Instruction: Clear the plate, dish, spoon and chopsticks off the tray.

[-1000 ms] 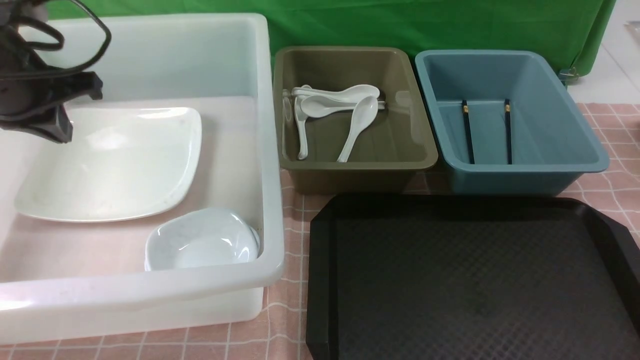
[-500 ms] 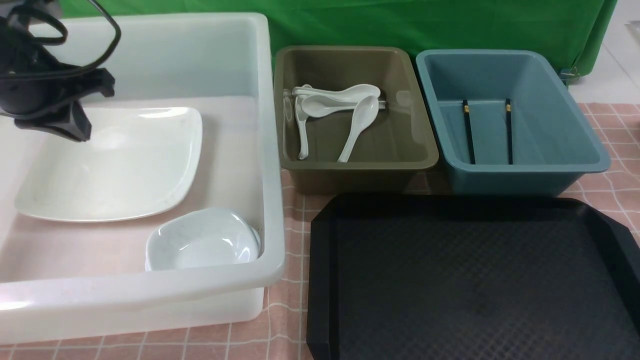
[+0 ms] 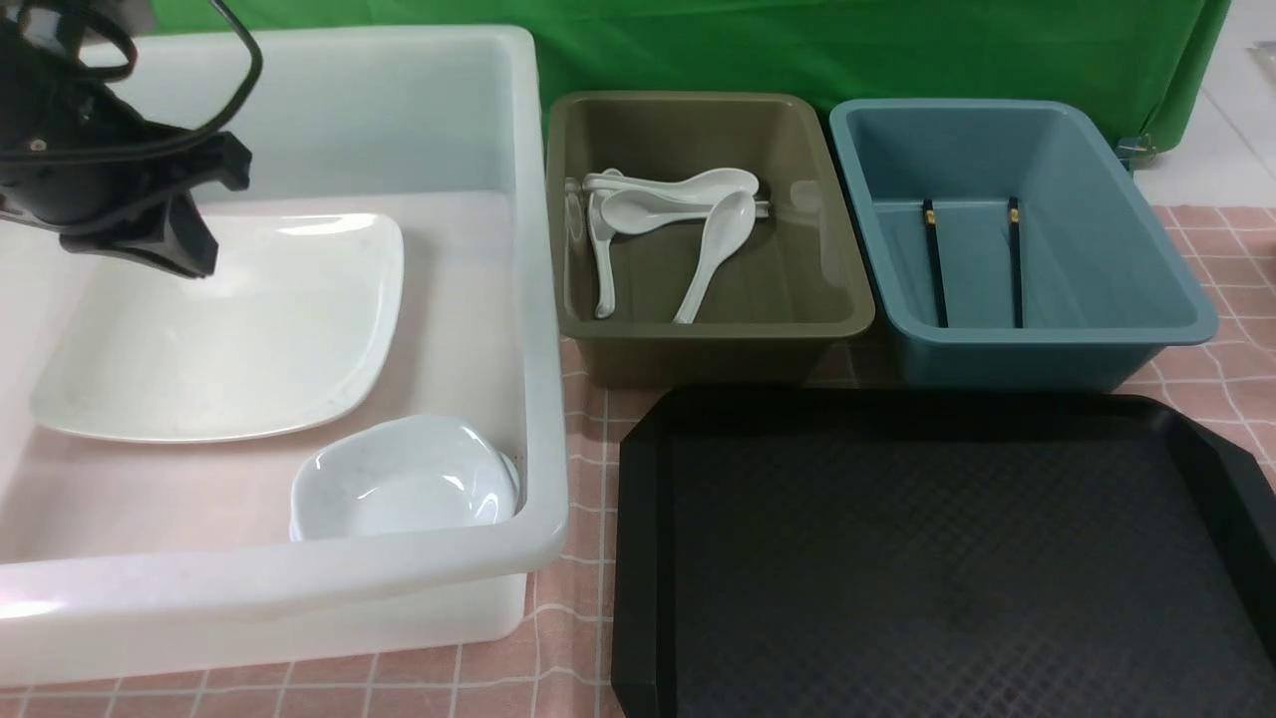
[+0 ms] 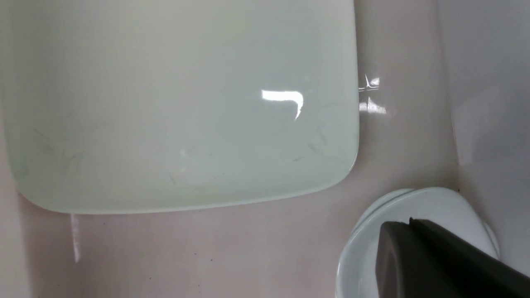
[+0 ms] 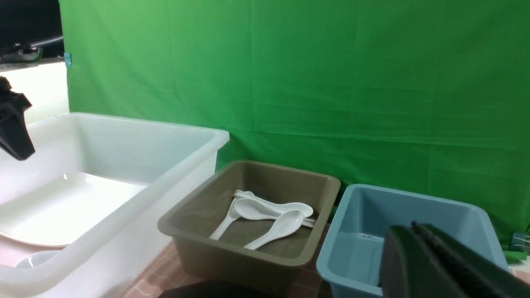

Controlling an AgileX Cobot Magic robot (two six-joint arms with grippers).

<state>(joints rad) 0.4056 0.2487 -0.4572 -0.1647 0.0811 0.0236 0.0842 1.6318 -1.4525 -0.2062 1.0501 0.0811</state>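
The black tray [image 3: 937, 558] lies empty at the front right. The large white plate [image 3: 229, 329] lies in the white tub and also shows in the left wrist view [image 4: 178, 103]. The small pale dish [image 3: 399, 484] sits in the tub's near right corner [image 4: 439, 205]. Several white spoons [image 3: 713, 244] lie in the olive tub; I cannot tell which is the task's spoon. The black chopsticks [image 3: 933, 269] lie in the blue tub. My left gripper [image 3: 194, 264] hangs shut and empty above the plate's far left part [image 4: 410, 223]. My right gripper [image 5: 412, 227] is shut and empty, out of the front view.
The white tub [image 3: 543, 299] fills the left side. The olive tub [image 3: 718, 329] and the blue tub [image 3: 1047, 337] stand side by side behind the tray. A pink checked cloth [image 3: 578, 419] covers the table. A green backdrop [image 3: 797, 50] hangs behind.
My left gripper has moved to the right above the plate, still shut and empty. My right gripper has moved down and turned, out of the front view. Nothing else has moved.
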